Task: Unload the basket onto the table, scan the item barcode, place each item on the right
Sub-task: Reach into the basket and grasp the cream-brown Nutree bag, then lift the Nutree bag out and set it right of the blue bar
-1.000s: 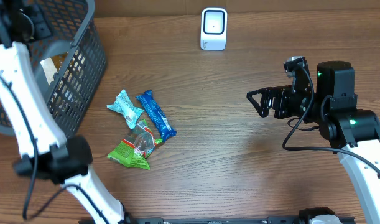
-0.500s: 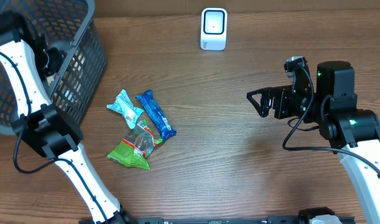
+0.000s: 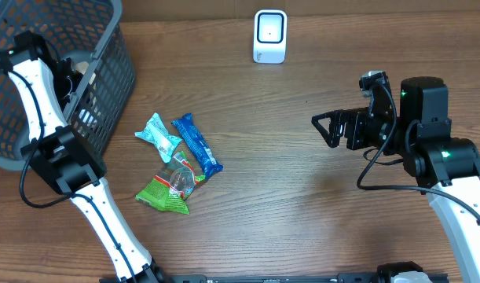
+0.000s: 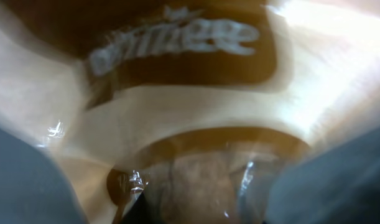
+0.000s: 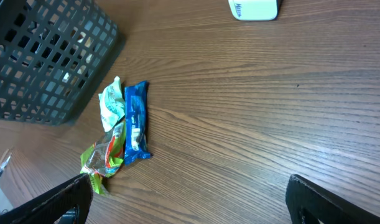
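Observation:
A tan and brown snack packet [image 4: 177, 106] fills the left wrist view, its clear window wedged between my left gripper's [image 4: 177, 205] grey fingers [image 4: 28, 180]. That gripper [image 3: 69, 72] is down inside the grey basket [image 3: 114, 67], shut on the packet, whose tan edge [image 3: 84, 63] shows through the mesh. No barcode shows on it. The white scanner [image 3: 270, 36] stands at the table's back middle, also in the right wrist view [image 5: 255, 9]. My right gripper [image 3: 324, 130] hovers open over bare wood at the right, empty [image 5: 190, 199].
Three snacks lie left of centre: a teal packet [image 3: 159, 135], a blue bar [image 3: 197, 145] and a green packet [image 3: 170, 187]. The basket [image 5: 46, 56] takes up the back left corner. Bare wood lies between the snacks and the right arm.
The left arm has swung down into the basket and its gripper has closed on the packet. The right arm and the snacks on the table have not moved.

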Controlling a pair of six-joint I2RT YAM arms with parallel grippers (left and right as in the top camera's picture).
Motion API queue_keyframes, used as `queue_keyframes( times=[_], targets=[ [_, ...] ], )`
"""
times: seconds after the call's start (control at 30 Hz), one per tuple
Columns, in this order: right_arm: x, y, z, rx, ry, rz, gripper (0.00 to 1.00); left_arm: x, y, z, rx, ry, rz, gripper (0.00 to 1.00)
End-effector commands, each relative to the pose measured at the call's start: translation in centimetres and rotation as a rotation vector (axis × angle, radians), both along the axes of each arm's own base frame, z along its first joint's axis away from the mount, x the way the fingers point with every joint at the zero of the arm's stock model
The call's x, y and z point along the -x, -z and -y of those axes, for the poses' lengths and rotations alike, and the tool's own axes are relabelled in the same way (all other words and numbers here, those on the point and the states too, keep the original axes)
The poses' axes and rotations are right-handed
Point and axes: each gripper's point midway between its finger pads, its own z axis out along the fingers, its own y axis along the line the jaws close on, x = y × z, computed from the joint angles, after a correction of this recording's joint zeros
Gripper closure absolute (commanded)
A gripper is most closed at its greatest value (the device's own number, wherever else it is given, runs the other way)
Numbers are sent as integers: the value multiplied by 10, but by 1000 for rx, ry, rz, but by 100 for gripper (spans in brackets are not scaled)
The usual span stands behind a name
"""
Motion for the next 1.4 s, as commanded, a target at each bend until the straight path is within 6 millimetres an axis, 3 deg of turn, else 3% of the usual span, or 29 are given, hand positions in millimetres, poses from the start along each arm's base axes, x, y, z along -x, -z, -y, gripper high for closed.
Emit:
queue_keyframes(
  times=[0.0,0.07,0.2,0.23,0.27,0.3,0.33,0.37,0.47,0.6,0.67,0.77,0.9,1.1,1.23,1.37],
  targets=[
    [-2,-12,-3,-8,-15,35,0,8,33,4,33,-50,-73,96],
    [-2,-12,-3,-8,-15,35,0,6,18,1,25,-98,-50,96],
    [-2,-12,-3,-8,-15,37,0,-7,-60,-5,-39,-132,104,96],
    [-2,-13,-3,-8,-15,38,0,-10,-84,-5,-58,-139,153,96],
    [-2,-13,-3,-8,-15,39,0,-12,-138,-2,-99,-149,262,96],
    [-2,-13,-3,-8,-15,39,0,-11,-164,0,-120,-148,315,96],
    [-2,-13,-3,-8,-16,38,0,-5,-206,4,-162,-150,393,96],
    [-2,-13,-4,-11,-19,38,0,2,-234,6,-198,-160,443,96],
    [-1,-13,-5,-16,-24,38,0,26,-305,16,-279,-168,570,96],
    [-1,-13,-5,-16,-24,37,0,65,-378,43,-303,-156,728,96],
    [-1,-13,-5,-15,-24,38,0,82,-401,64,-275,-122,783,96],
    [-1,-13,-5,-15,-23,38,0,104,-417,98,-227,-57,814,96],
    [-2,-15,-5,-21,-20,41,1,123,-416,157,-128,83,787,96],
    [-2,-16,-7,-31,-30,42,1,115,-401,246,-33,323,739,96],
    [-1,-16,-7,-30,-30,40,1,112,-388,279,-45,405,692,96],
    [-2,-16,-7,-31,-30,45,0,114,-358,313,-28,493,588,96]
  ],
)
